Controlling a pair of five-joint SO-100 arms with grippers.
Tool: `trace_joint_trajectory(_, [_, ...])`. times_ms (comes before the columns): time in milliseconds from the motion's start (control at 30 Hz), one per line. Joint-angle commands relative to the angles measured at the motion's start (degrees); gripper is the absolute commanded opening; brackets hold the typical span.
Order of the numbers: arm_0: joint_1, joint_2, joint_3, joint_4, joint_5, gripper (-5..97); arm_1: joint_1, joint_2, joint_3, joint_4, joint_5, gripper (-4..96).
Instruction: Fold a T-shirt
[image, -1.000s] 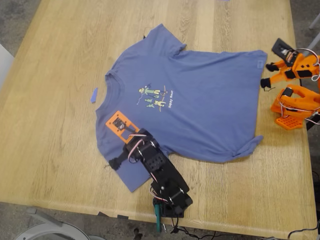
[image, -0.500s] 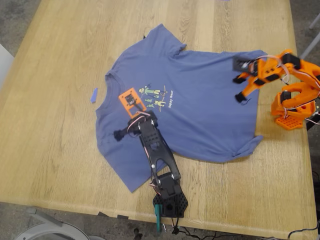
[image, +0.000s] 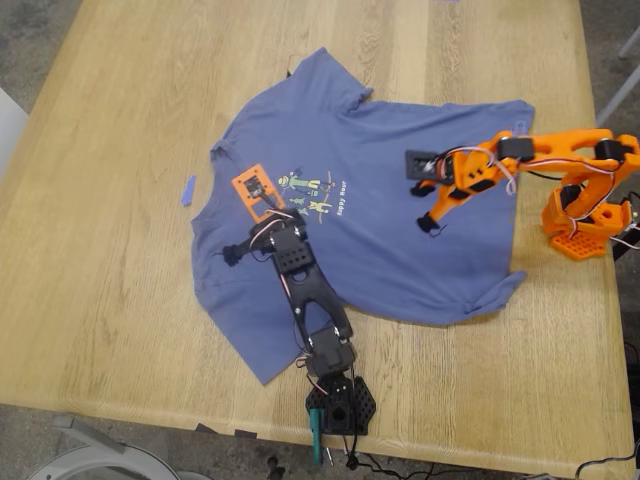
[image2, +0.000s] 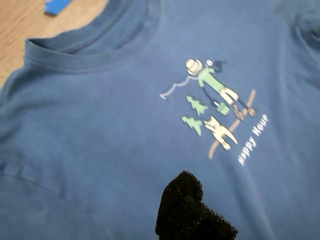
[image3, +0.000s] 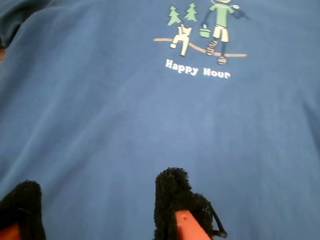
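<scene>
The T-shirt (image: 390, 215) lies flat and face up in the middle of the wooden table (image: 110, 300). Its long axis runs across the exterior view, collar toward that view's left and hem toward its right, where the hem stops just short of the orange arm's base (image: 580, 225). One sleeve points to the far table edge, the other to the near edge beside the black arm's base (image: 340, 405). The chest print (image: 305, 195) sits near the collar.

A small blue tape scrap (image: 188, 190) lies on bare wood just off the collar. There is wide bare table on the exterior view's left and along the far edge, but little room past the hem on that view's right.

My first gripper (image: 243, 225), on the black arm, hangs over the chest just beside the print. Its wrist view shows the collar (image2: 90, 47), the print and only one dark foam pad (image2: 187, 207), so I cannot tell how far it is open; it holds nothing.

My second gripper (image: 428, 205), on the orange arm, hovers over the belly of the shirt. Its wrist view shows two foam pads (image3: 175, 200) spread apart with bare cloth between, gripping nothing, and the lettering "Happy Hour" reads clearly there, small but still readable in the exterior view.
</scene>
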Motion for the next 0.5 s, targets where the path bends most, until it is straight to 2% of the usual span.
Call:
trace_joint_trajectory(0, [-1.85, -0.62, -0.7, -6.68, 0.53, 70, -0.26, -3.34, -5.71, -3.08, -0.09, 32.2])
trace_joint_trajectory(100, [-2.81, -3.25, 0.88, -14.24, 0.79, 69, -0.35, -6.33, -7.29, -5.54, -0.09, 31.9])
trace_joint_trajectory(467, [-3.87, -12.92, 0.62, -24.26, 0.88, 69, -1.67, -16.7, -17.31, -9.76, -0.26, 29.6])
